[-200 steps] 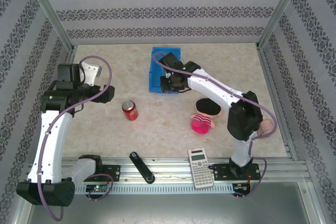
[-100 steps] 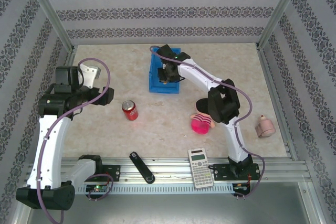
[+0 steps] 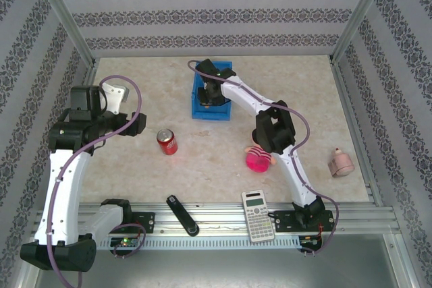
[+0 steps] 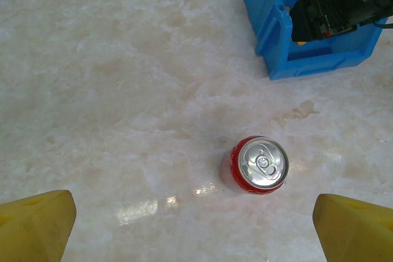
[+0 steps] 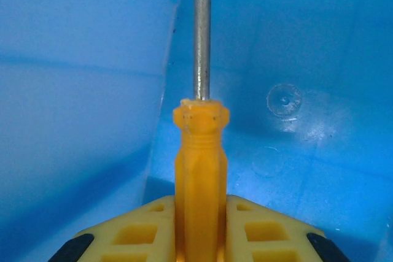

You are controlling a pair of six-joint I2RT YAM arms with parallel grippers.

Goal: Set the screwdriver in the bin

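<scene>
Right gripper (image 5: 199,232) moved deeper into bin (image 3: 206,113), clamped on screwdriver (image 5: 201,164) handle; left gripper (image 4: 195,225) spread open

blue bin (image 4: 319,65), orange-handled screwdriver (image 5: 201,170), red can (image 4: 258,165), pink, possibly striped toy (image 3: 259,159)

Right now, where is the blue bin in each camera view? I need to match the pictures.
Top external: the bin is at upper centre, with the right gripper over it.
Left wrist: upper right corner, beyond the soda can.
Right wrist: its blue inner walls and floor surround the held screwdriver.
Shared landmark: the right gripper, reaching into the bin in all three.
</scene>
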